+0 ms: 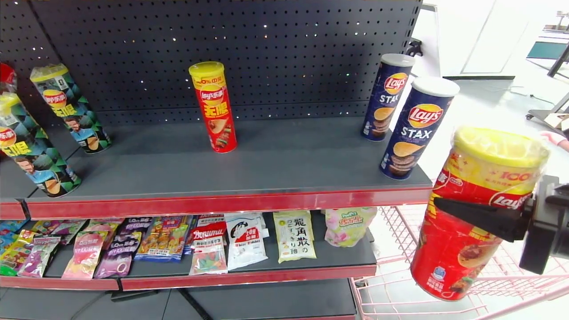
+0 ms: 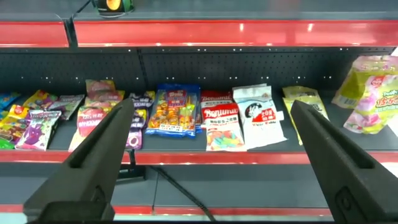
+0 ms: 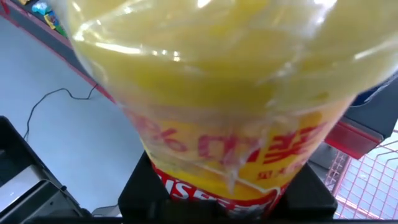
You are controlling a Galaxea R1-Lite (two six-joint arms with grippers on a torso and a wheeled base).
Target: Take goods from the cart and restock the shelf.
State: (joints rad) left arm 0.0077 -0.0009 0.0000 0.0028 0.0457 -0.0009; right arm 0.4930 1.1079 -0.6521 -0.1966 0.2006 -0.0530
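With the right gripper [image 1: 466, 215] clamped on the red can [image 1: 462, 258] at frame right, set it upright on the shelf [image 1: 275, 164] centre, clear of the blue cans [image 1: 415, 129]. The left gripper [image 2: 212, 106] jaws stand open.

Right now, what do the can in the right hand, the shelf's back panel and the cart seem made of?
Red can: probably cardboard tube, glossy printed wrap, crinkled clear film over the yellow lid. Back panel: matte dark sheet with punched holes, likely metal. Cart: pink coated wire, judging by its thin grid.
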